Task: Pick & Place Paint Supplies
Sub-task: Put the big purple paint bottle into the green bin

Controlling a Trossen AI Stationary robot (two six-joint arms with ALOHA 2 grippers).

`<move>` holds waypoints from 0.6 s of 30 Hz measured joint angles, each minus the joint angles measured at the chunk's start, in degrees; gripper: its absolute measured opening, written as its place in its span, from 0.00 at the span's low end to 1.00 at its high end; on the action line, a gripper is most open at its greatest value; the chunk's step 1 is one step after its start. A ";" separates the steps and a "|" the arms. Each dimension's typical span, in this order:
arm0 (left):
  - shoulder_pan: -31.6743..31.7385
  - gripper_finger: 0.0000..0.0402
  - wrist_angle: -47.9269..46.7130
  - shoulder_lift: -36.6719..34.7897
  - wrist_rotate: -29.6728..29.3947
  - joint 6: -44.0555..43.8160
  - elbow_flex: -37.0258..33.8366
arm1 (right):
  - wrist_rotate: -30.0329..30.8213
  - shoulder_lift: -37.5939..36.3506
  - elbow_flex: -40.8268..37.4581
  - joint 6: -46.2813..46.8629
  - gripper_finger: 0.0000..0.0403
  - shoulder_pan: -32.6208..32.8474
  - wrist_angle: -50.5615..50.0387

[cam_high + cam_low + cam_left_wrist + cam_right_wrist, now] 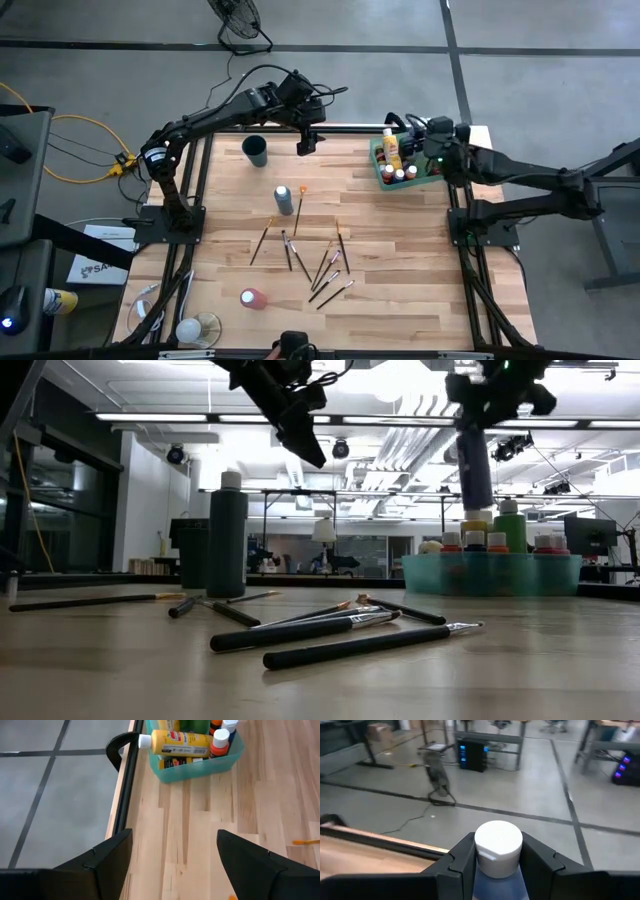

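Where the wooden surface [400,260] nears the frame's bottom, a pink bottle [252,298] lies left of scattered paintbrushes [325,268]; a grey-blue bottle [283,199] stands mid-frame. Higher up, the left claw [306,143] hangs released and empty beside the dark cup [255,150], while the right claw [495,857] grasps a white-capped blue bottle [498,845] above the green tray [380,165] at upper right.

Robotics lab or workshop, wooden worktable [400,260] on a dark metal frame, grey concrete floor with taped lines [540,60], floor fan [240,22], yellow cables [70,140], ceiling strip lights [160,417], exposed ducts, desks and lit computer tower [472,754] beyond
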 joint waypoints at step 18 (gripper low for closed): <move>0.00 0.70 0.06 0.00 -0.04 -0.09 0.00 | 9.47 8.06 -9.06 10.18 0.28 -0.20 8.01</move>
